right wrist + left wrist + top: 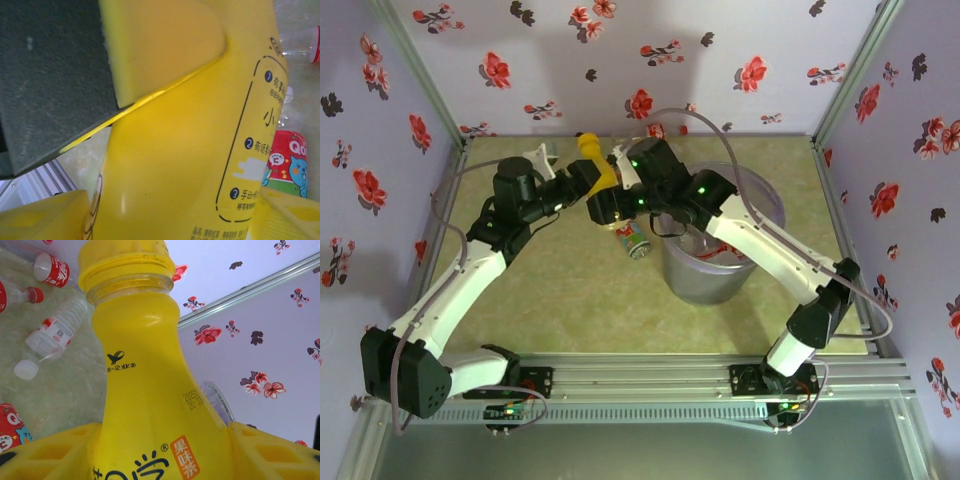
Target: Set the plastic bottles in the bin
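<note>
**A:** What sits at centre?

**B:** A yellow bottle (145,390), yellow cap (125,262) on, clamped in the left gripper (162,442). A yellow finger (55,452) presses each flank.

**A:** And to its left?

**B:** On the pale green table (65,395) a clear bottle (52,335) lies on its side, red label, white cap (25,370) nearest. Beyond it are a red-labelled bottle (50,269) and a red cap (34,294). A red printed label (10,427) is cut off at the edge.

**A:** To the right?

**B:** A floral wall (250,355), crossed by a metal rail (250,290).

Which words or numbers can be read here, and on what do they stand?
"果味茶": yellow bottle, orange patch.
"2025": yellow bottle, date stamp; the rest is blurred.
"2", "3": circled, on the yellow bottle's panel.
"Qo": red can.
Other small print: too blurred to read.
</note>
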`<state>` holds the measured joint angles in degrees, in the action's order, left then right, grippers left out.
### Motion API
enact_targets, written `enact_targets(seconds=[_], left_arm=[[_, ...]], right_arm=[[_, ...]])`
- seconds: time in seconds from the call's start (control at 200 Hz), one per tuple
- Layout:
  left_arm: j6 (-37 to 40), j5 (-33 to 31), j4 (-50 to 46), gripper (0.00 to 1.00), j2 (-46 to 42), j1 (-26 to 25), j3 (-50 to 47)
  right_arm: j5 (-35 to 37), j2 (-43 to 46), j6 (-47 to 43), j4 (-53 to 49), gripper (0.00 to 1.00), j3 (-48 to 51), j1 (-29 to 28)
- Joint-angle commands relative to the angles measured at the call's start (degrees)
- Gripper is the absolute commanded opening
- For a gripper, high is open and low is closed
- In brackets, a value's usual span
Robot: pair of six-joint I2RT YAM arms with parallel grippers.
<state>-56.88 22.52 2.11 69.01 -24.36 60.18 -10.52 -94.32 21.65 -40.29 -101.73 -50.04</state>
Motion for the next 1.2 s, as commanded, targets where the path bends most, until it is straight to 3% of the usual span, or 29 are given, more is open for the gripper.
enact_targets(seconds=[0.0,0.165,0.48,1.03,1.195], left_arm=[[-1.15,1.16,4.12,0.32,-1.19,-0.07,-0.07],[-1.63,1.11,5.95,0.34,-0.93,-0.10,-0.01],[-3.66,0.90,10.18,0.64,-0.20,-0.08,-0.94],[-7.19,0.99,16.95,0.69,1.09,-0.23,-0.71],[-6.02,0.69,17.01,0.68,3.90,-4.26,4.93]], right_arm=[[-2.11,-0.50,1.93,2.10,0.72,-1.04,0.94],[-4.71,-0.18,3.40,4.32,0.65,0.56,1.90],[-5.37,0.68,4.14,6.19,0.58,2.06,3.10],[-5.70,2.79,6.04,11.38,0.52,6.11,3.98],[-3.43,5.41,5.18,11.05,0.51,6.14,4.88]])
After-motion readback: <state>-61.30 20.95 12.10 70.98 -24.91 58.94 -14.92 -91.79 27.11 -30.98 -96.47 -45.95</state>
